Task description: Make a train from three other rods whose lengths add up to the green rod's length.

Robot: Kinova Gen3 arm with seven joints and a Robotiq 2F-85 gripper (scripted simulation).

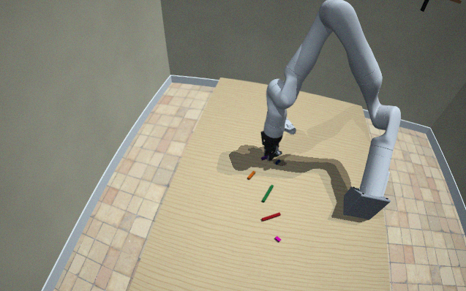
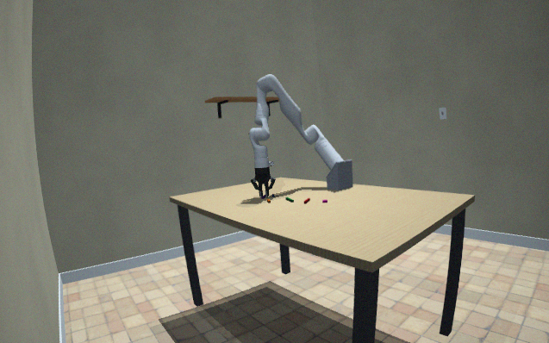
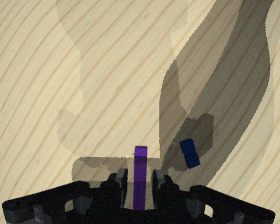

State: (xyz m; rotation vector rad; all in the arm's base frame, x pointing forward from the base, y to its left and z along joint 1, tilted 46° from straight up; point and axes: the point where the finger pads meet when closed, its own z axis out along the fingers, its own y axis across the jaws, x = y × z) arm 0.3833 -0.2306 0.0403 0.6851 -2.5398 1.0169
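Observation:
My gripper (image 1: 271, 155) is low over the table, also seen in the exterior view (image 2: 264, 195). In the wrist view its fingers straddle a purple rod (image 3: 140, 176) that lies on the table, with a small gap on each side; the fingers are partly open and do not clamp it. The purple rod's end shows beside the gripper (image 1: 264, 158). Two short blue rods lie end to end just to the right (image 3: 189, 152). An orange rod (image 1: 251, 175), the green rod (image 1: 267, 193), a red rod (image 1: 271, 216) and a magenta rod (image 1: 277, 239) lie apart in a loose row towards the front.
The arm's base (image 1: 365, 205) stands at the table's right side. The arm's shadow falls over the purple and blue rods. The table's left edge is some way left of the orange rod.

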